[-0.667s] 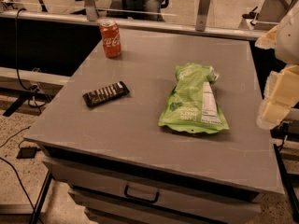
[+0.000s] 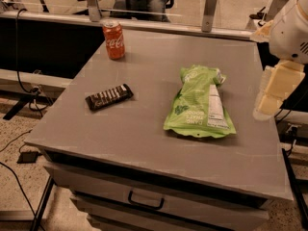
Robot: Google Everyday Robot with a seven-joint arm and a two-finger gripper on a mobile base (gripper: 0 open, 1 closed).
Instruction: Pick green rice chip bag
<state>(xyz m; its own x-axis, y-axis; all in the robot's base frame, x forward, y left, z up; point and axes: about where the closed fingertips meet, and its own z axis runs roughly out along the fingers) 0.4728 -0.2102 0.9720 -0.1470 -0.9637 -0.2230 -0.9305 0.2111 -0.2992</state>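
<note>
Green rice chip bag (image 2: 199, 102) lay flat on the table (image 2: 139, 143); my gripper (image 2: 272, 91) hovered beside it, apart; I couldn't tell its grip.

The green rice chip bag (image 2: 199, 102) is lime with a white label; bar wrapper (image 2: 109, 96) dark, pale-striped; can (image 2: 113, 40) red; desk (image 2: 144, 143) grey; cream gripper (image 2: 265, 106) at the desk's right edge.

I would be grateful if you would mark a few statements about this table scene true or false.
1. The green rice chip bag lies flat on the table. True.
2. The gripper holds the bag. False: it hangs by the table's right edge, apart from the bag.
3. The red soda can stands upright near the far left corner. True.
4. The dark bar wrapper lies on the bag. False: it lies left of it, apart.
</note>
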